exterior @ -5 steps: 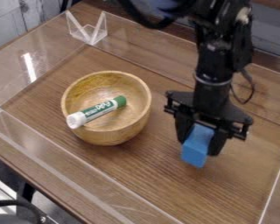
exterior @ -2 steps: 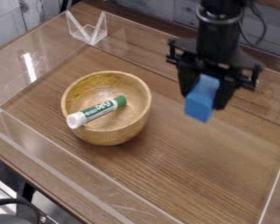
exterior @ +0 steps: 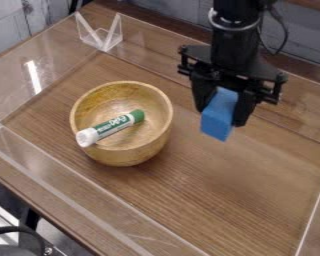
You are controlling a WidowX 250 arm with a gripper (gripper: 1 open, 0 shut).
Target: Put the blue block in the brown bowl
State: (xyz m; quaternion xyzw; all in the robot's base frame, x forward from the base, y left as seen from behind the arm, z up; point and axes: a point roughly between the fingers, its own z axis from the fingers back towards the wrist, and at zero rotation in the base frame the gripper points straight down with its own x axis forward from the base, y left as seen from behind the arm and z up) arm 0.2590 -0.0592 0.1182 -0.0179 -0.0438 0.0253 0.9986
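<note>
My gripper (exterior: pixel 226 103) points down and is shut on the blue block (exterior: pixel 220 118), which hangs in the air above the wooden table, to the right of the brown bowl (exterior: pixel 123 124). The block's lower half sticks out below the black fingers (exterior: pixel 203 95). The round wooden bowl sits left of centre and holds a white-and-green tube (exterior: pixel 108 126) lying diagonally inside it. The block is clear of the bowl's rim, higher and off to its right.
A low clear plastic wall (exterior: pixel 29 62) runs round the table's edge. A clear folded stand (exterior: pixel 100 30) sits at the back left. Black cables (exterior: pixel 279 35) hang behind the arm.
The gripper has lifted the blue block off the table and carried it up and slightly left, toward the bowl. The bowl and the tube have stayed put.
</note>
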